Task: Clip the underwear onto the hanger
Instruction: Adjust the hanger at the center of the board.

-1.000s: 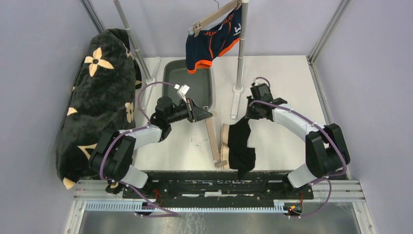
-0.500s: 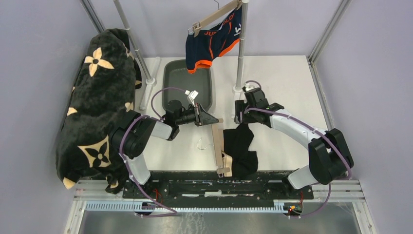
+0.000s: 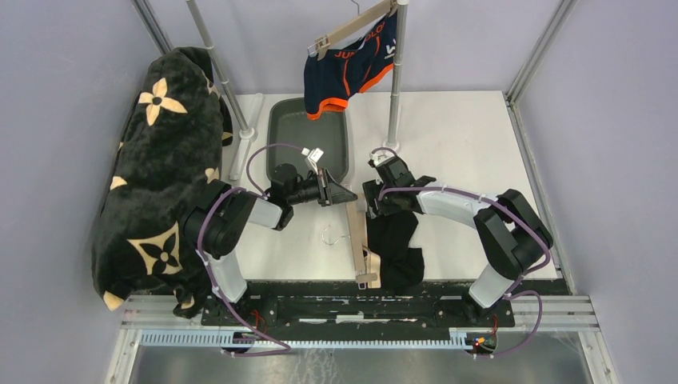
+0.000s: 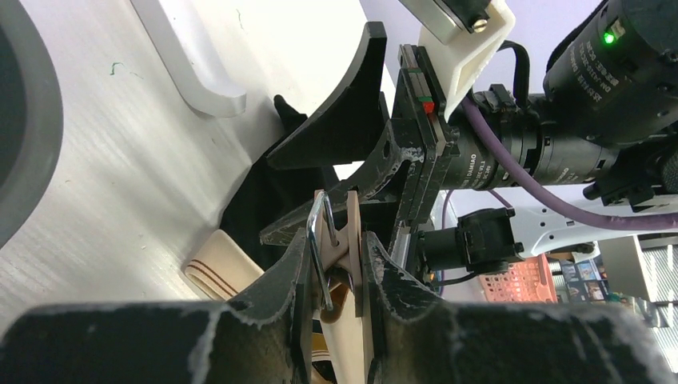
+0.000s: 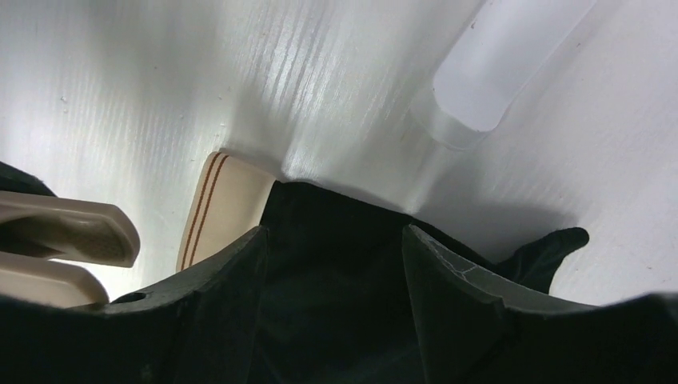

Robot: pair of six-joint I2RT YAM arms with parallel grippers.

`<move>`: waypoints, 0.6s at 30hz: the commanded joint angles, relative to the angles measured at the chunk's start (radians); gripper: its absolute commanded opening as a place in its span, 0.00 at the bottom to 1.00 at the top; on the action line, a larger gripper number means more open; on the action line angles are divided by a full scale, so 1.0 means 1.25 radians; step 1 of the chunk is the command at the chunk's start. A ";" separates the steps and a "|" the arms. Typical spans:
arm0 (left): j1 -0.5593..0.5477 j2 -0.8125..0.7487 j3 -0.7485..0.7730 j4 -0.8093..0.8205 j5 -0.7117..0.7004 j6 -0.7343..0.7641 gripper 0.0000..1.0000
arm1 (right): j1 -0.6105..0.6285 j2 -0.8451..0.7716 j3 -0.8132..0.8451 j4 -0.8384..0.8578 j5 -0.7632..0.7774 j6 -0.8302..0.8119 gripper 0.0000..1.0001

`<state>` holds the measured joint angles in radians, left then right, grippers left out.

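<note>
A pale wooden hanger is held up over the white table, its wire hook to the left. My left gripper is shut on the hanger's far end, squeezing the wood and metal clip between its fingers. The black underwear with a beige striped waistband lies crumpled right of the hanger. My right gripper hovers open over the underwear's top edge, with black cloth between the spread fingers and nothing gripped. In the left wrist view the right gripper stands just beyond the clip.
A grey tub sits behind the left gripper. A second hanger with navy-and-orange underwear hangs on the rack pole. A black blanket with beige flowers drapes over the left rail.
The right gripper opened and let go of the black underwear, which dropped onto the table. It then moved left to the hanger's far end. The left arm shifted the hanger slightly right.
</note>
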<state>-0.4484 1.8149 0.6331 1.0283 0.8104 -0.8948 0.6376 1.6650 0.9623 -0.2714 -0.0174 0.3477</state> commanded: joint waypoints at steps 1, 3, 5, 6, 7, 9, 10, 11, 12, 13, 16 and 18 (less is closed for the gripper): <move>-0.007 0.001 0.018 0.049 -0.004 -0.020 0.03 | 0.030 0.004 -0.024 0.115 0.007 -0.027 0.71; -0.005 -0.001 0.014 0.049 -0.006 -0.019 0.03 | 0.032 0.002 -0.036 0.144 0.011 -0.028 0.71; -0.003 -0.005 0.008 0.049 -0.008 -0.021 0.03 | 0.032 0.005 -0.045 0.157 0.011 -0.027 0.70; 0.000 -0.007 0.004 0.049 -0.011 -0.022 0.03 | 0.031 0.010 -0.045 0.159 0.012 -0.027 0.70; 0.003 -0.011 0.000 0.050 -0.012 -0.022 0.03 | 0.032 0.017 -0.045 0.159 0.012 -0.029 0.70; 0.007 -0.017 -0.005 0.050 -0.015 -0.025 0.03 | 0.032 0.031 -0.043 0.161 0.006 -0.028 0.68; 0.009 -0.021 -0.008 0.050 -0.016 -0.026 0.03 | 0.033 0.037 -0.045 0.164 0.001 -0.028 0.66; 0.012 -0.024 -0.011 0.050 -0.018 -0.028 0.03 | 0.033 0.045 -0.044 0.162 -0.003 -0.028 0.63; 0.015 -0.027 -0.014 0.049 -0.020 -0.031 0.03 | 0.032 0.051 -0.044 0.161 -0.008 -0.027 0.59; 0.018 -0.031 -0.015 0.051 -0.022 -0.032 0.03 | 0.034 0.059 -0.044 0.159 -0.009 -0.026 0.54; 0.028 -0.039 -0.021 0.050 -0.024 -0.037 0.03 | 0.038 0.074 -0.045 0.145 -0.002 -0.023 0.46; 0.036 -0.045 -0.025 0.050 -0.025 -0.038 0.03 | 0.039 0.080 -0.043 0.129 0.004 -0.022 0.35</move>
<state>-0.4232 1.8099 0.6098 1.0271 0.7879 -0.8974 0.6743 1.7218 0.9070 -0.0811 -0.0006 0.3176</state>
